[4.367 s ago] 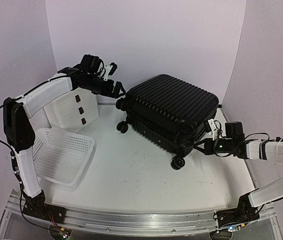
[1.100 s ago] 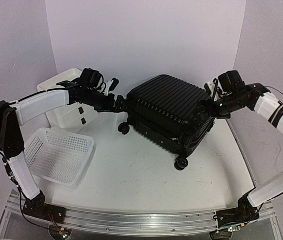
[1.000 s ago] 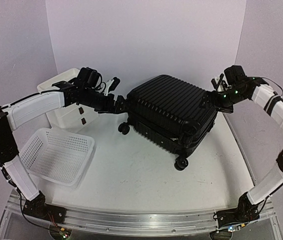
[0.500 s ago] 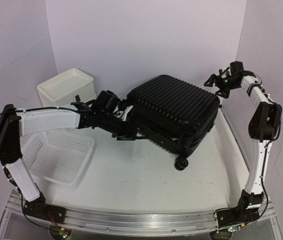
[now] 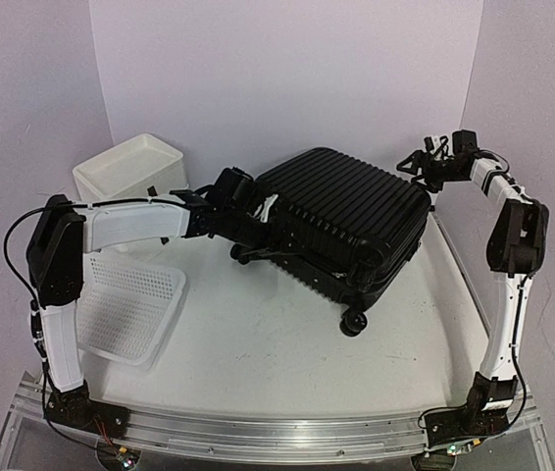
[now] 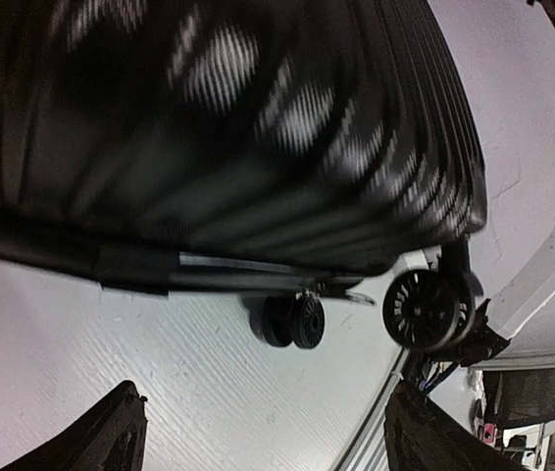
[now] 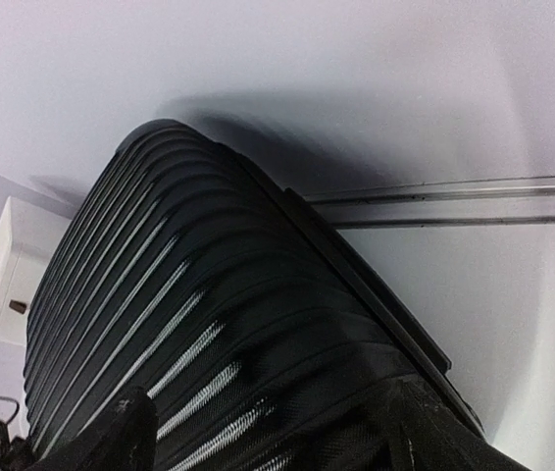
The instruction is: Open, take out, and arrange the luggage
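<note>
The luggage (image 5: 341, 221) is a black ribbed hard-shell suitcase lying shut on the white table (image 5: 258, 343), with one caster (image 5: 353, 323) toward the front. My left gripper (image 5: 261, 226) reaches in low at its left end. In the left wrist view the left gripper (image 6: 268, 442) is open with only bare table between its fingers, and the luggage (image 6: 209, 128) and two casters (image 6: 297, 320) lie just beyond. My right gripper (image 5: 415, 163) hovers by the back right corner. In the right wrist view the right gripper (image 7: 277, 442) is open over the ribbed shell (image 7: 199, 334).
A white drawer box (image 5: 130, 169) stands at the back left, also visible as the white box (image 7: 11, 267). A white perforated basket (image 5: 126, 304) lies at the front left under my left arm. Walls close in behind and on both sides.
My left gripper slid from the suitcase's left end down toward its front left edge. My right arm lifted off the right side and now hangs by the back right corner. The suitcase stayed shut.
</note>
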Controlling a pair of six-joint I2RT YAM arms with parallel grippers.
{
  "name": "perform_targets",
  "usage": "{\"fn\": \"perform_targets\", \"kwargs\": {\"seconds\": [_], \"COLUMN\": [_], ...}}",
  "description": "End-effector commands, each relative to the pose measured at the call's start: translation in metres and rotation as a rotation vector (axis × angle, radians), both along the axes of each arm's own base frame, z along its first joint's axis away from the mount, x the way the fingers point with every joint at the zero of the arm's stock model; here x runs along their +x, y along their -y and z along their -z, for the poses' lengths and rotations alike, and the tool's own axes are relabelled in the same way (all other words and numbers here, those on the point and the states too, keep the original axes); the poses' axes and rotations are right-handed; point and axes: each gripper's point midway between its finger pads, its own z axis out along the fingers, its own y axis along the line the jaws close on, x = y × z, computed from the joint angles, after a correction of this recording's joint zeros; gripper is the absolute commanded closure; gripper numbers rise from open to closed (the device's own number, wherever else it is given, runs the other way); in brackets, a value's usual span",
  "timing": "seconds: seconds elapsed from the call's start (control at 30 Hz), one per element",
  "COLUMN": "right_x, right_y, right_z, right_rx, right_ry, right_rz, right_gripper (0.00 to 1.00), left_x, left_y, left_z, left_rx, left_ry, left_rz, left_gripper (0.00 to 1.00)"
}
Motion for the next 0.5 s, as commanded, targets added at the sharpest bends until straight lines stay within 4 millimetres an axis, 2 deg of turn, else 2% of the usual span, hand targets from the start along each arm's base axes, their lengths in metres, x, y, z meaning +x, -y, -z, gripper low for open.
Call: {"fn": "perform_targets", "kwargs": {"seconds": [0.0,0.03,0.13,0.2,0.23,0.27,0.33,0.4,0.47], "right_x": [-0.082,-0.092,-0.132,-0.156,-0.171,-0.181,-0.205,-0.229,-0.248], "right_y": [-0.046,-0.046,-0.053,-0.057,-0.062,-0.066,-0.073,-0.082,-0.074], "right_z": [0.016,0.026,0.017,0.016,0.024,0.016,0.022,0.024,0.026], "right_rx": [0.147,0.152,0.188,0.183,0.182,0.176,0.163,0.137,0.082], "right_ry": [-0.233,-0.267,-0.290,-0.291,-0.313,-0.300,-0.335,-0.347,-0.332], "right_rz": [-0.155,-0.154,-0.174,-0.157,-0.156,-0.161,-0.151,-0.155,-0.108], "right_gripper": [0.21,0.22,0.27,0.27,0.26,0.25,0.24,0.23,0.20], "left_x": [0.044,0.051,0.069,0.084,0.092,0.099,0.115,0.122,0.123], "left_y": [-0.003,-0.003,-0.008,-0.015,-0.020,-0.024,-0.035,-0.040,-0.044], "left_z": [-0.022,-0.024,-0.018,-0.018,-0.017,-0.017,-0.020,-0.024,-0.032], "left_rx": [0.009,0.012,0.035,0.037,0.036,0.030,0.023,0.017,0.029], "left_ry": [0.071,0.084,0.090,0.095,0.093,0.089,0.096,0.112,0.135], "left_rz": [-0.024,-0.023,-0.027,-0.048,-0.059,-0.065,-0.087,-0.076,-0.058], "left_gripper": [0.16,0.16,0.16,0.15,0.15,0.15,0.15,0.14,0.13]}}
